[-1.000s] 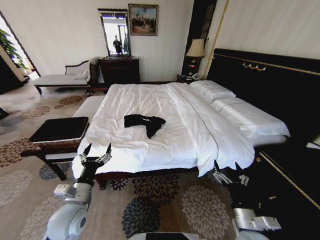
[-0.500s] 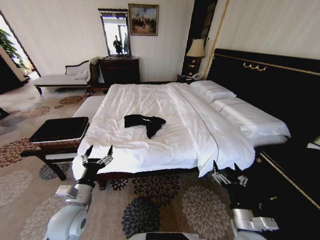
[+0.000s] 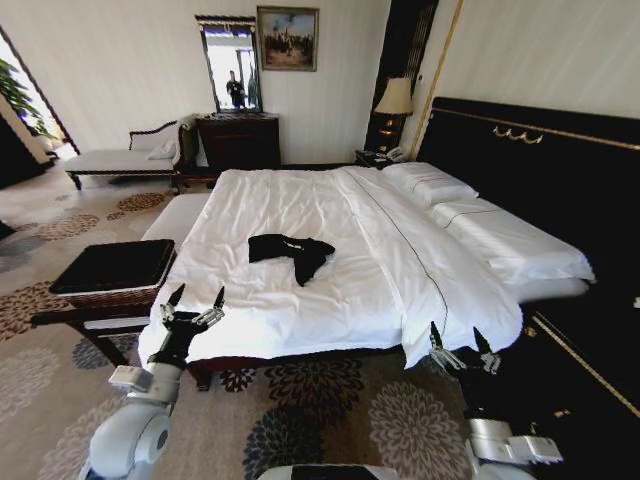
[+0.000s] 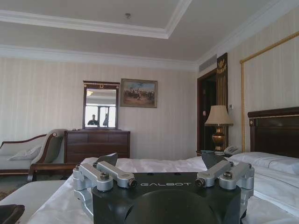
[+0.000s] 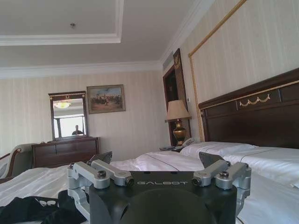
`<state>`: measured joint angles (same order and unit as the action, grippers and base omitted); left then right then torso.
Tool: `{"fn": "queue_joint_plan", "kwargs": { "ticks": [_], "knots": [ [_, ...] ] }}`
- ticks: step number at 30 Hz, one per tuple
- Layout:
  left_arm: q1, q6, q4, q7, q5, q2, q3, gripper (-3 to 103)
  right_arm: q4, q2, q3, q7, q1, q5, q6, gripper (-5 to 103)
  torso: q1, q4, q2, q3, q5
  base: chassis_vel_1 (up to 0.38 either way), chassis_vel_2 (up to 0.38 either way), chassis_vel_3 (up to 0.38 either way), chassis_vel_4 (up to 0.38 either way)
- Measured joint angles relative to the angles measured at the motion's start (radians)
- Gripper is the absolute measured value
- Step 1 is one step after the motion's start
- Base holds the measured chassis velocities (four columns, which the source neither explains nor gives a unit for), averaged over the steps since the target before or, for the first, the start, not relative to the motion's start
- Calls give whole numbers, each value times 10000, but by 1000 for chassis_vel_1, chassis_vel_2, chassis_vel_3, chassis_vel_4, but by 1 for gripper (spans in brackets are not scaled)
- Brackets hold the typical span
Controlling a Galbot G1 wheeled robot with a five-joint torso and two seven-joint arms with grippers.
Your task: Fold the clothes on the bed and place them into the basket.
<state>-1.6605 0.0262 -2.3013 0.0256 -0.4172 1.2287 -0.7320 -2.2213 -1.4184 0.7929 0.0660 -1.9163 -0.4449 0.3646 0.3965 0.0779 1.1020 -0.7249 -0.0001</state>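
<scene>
Lying crumpled mid-bed (image 3: 300, 290), well back from its near edge, 1 black T-shirt (image 3: 291, 253) risks being out of reach. Left hand (image 3: 192, 309) and right hand (image 3: 462, 350) hover released, apparently short of it.

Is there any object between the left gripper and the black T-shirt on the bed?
Nothing visible. Only bare white sheet of the bed lies between the open left gripper, at the bed's near edge, and the T-shirt.

The bed (image 3: 300, 310) carries the crumpled black T-shirt (image 3: 291, 251) mid-sheet.
</scene>
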Motion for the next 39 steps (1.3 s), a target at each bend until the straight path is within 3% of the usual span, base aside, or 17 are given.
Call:
{"fn": "queue_joint_plan", "kwargs": {
  "ticks": [39],
  "knots": [
    [40,119,89,-244,-366,-227,-44,100,101,-364,-30,203,-142,284,254,100,-3,0,2,1,2,-111,119,107,-123]
  ]
}}
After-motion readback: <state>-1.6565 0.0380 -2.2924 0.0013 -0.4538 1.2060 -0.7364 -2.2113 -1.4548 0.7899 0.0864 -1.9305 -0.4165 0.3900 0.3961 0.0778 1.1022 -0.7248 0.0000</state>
